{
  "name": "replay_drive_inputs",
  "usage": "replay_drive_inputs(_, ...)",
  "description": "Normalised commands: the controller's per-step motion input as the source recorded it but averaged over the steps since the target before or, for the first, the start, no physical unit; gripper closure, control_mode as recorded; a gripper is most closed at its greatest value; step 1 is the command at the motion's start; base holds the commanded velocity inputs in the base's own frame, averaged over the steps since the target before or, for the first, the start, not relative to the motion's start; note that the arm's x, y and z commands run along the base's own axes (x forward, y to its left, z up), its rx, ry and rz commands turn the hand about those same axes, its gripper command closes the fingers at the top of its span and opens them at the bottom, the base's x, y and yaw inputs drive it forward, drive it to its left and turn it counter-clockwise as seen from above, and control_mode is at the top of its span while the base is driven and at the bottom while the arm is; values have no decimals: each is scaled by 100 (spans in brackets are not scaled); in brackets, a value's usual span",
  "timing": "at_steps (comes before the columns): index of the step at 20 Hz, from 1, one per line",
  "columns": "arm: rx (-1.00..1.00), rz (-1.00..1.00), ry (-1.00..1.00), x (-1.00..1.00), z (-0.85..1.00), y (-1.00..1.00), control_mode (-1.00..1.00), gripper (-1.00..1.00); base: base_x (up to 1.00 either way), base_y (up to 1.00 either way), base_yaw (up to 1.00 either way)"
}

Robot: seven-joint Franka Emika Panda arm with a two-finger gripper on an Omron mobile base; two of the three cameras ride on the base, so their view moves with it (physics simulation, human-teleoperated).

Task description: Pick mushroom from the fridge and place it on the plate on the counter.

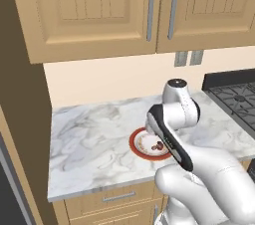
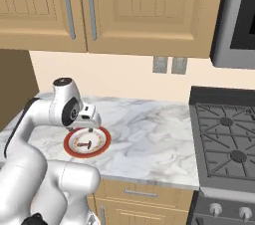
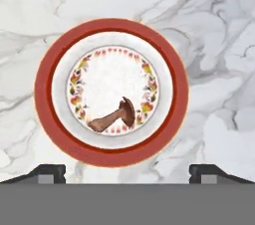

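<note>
Mushroom [image 3: 113,117] seen lying on plate [image 3: 111,92], near front edge of counter [image 3: 219,45]; gripper [image 3: 127,171] held above, jaws wide, nothing gripped; straight lift advised so mushroom is left undisturbed

White, glossy, rounded arm [image 1: 209,169], built of thick tubular links swelling into bulbous shells at the joints. Dark grey to black at the seams: a round dark cap [image 1: 175,83] on the topmost joint above the plate [image 1: 137,144], a long dark band [image 1: 172,142] running down one link, and a dark disc [image 2: 68,111] on the side of the joint housing. Small pale grey hand block [image 2: 89,116] over the plate, with two small dark, squared fingertips [image 3: 47,173] set wide apart.
</note>
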Motion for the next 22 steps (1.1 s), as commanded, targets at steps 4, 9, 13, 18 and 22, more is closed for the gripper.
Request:
replay_drive_inputs(4, -1, 0, -11, -92, 62, -2, -100, -100, 0, 0, 0)
replay_drive_inputs(9, 0, 0, -8, -83, 72, -3, -100, -100, 0, 0, 0)
replay_drive_inputs(13, 0, 0, -10, -52, 65, -10, -100, -100, 0, 0, 0)
replay_drive_inputs(18, 0, 0, -7, -44, 55, -13, -100, -100, 0, 0, 0)
replay_drive_inputs(22, 0, 0, -9, -39, 26, -24, -100, -100, 0, 0, 0)
